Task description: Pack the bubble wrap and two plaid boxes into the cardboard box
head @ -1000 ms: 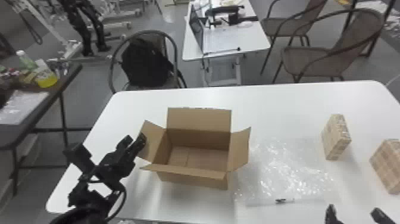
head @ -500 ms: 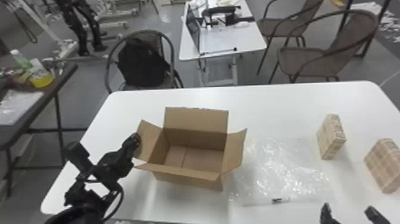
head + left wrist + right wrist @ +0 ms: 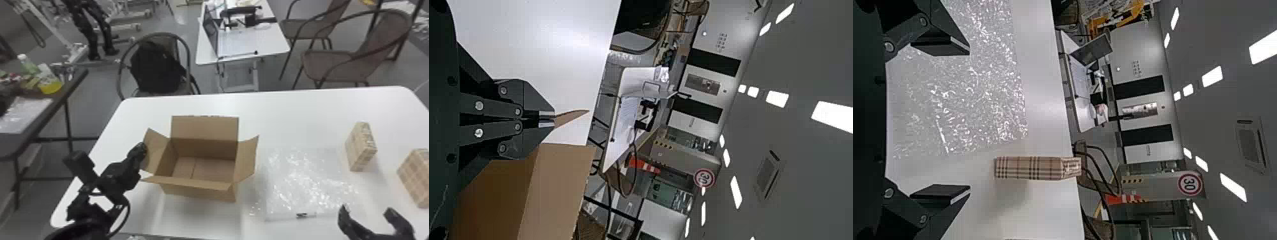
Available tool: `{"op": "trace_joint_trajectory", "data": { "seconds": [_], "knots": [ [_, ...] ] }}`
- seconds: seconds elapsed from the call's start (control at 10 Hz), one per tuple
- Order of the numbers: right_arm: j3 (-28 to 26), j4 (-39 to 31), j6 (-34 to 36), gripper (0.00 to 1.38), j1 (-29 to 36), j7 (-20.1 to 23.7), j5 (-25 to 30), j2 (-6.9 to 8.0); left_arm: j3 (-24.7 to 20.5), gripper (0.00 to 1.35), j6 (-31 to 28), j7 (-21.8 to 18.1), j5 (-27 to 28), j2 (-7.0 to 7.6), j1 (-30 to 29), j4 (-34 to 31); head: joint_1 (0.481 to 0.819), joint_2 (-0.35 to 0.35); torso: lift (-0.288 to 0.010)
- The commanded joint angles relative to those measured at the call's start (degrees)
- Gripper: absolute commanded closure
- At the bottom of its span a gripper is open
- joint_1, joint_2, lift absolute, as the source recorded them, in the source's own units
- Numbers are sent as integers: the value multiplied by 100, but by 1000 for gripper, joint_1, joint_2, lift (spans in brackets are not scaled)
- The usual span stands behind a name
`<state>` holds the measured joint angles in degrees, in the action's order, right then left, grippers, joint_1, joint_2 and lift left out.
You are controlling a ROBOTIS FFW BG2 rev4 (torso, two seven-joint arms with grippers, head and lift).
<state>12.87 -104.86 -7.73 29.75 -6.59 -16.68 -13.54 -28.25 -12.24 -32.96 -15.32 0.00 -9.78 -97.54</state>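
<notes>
My left gripper (image 3: 142, 153) is at the left flap of the open, upright cardboard box (image 3: 199, 186). In the left wrist view my left gripper (image 3: 548, 119) is shut on the thin edge of a flap (image 3: 571, 118). Right of the box, clear bubble wrap (image 3: 303, 182) lies flat. One plaid box (image 3: 360, 146) stands beyond its right end, the other plaid box (image 3: 416, 177) farther right. Near the wrap's front edge is my right gripper (image 3: 367, 217), open and empty. In the right wrist view, my right gripper (image 3: 970, 119) has bubble wrap (image 3: 978, 90) and a plaid box (image 3: 1035, 168) beyond it.
A small dark-tipped item (image 3: 301, 215) lies at the wrap's front edge on the white table (image 3: 303, 111). Behind stand a chair with a black backpack (image 3: 156, 68) and a smaller desk (image 3: 239, 46). A dark side table (image 3: 24, 140) is at the left.
My left gripper and the cardboard box have shifted a little to the left, widening the space to the bubble wrap. The right gripper has moved left and farther over the table, still open.
</notes>
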Motion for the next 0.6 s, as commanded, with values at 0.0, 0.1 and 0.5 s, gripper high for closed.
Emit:
{"op": "trace_joint_trajectory", "data": {
  "seconds": [0.0,0.1,0.5],
  "knots": [
    [57,-422,905,294,-329,0,-143,1,-67,1210,-51,79,144,-15,-6,-90,695,247,-87],
    [84,-597,1529,294,-628,9,-213,1,-67,1210,-15,167,144,-15,-6,-98,695,267,-87],
    [128,-835,4605,288,-2184,-281,-556,432,-6,1210,20,316,293,-15,-6,-133,695,310,-87]
  ]
}}
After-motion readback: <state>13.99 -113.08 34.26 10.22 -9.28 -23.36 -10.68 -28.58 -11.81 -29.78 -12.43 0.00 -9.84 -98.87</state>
